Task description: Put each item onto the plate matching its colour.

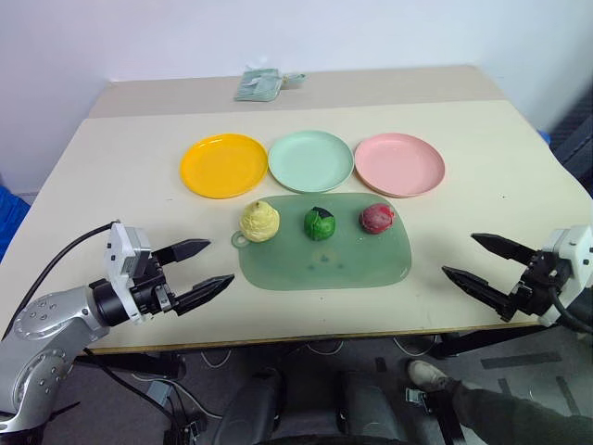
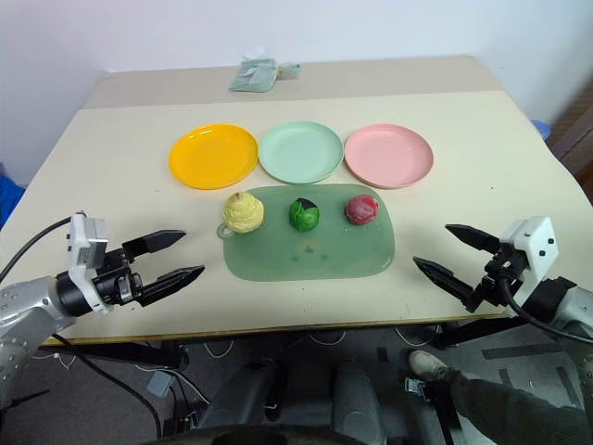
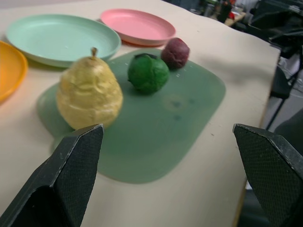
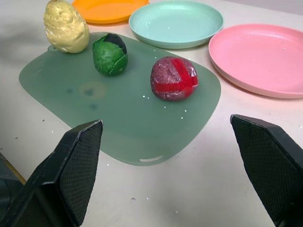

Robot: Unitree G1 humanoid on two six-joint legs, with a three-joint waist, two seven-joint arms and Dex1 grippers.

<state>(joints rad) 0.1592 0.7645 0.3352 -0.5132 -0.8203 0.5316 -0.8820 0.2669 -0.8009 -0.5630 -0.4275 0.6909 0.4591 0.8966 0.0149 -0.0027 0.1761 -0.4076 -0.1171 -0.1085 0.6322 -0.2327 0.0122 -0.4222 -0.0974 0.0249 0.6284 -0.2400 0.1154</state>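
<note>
Three toy foods stand in a row on a translucent green mat (image 1: 324,264): a pale yellow pear (image 1: 259,222) on the left, a dark green ball (image 1: 320,223) in the middle, a dark red ball (image 1: 377,219) on the right. Behind the mat lie an orange-yellow plate (image 1: 223,165), a mint green plate (image 1: 310,159) and a pink plate (image 1: 399,164), all bare. My left gripper (image 1: 196,271) hovers open left of the mat. Right of the mat, my right gripper (image 1: 482,262) is open too. Neither touches anything.
A small folded green cloth (image 1: 259,85) lies near the table's far edge. The table's front edge (image 1: 306,332) runs just below both grippers. A person's shoe (image 1: 428,375) shows on the floor under the table at the right.
</note>
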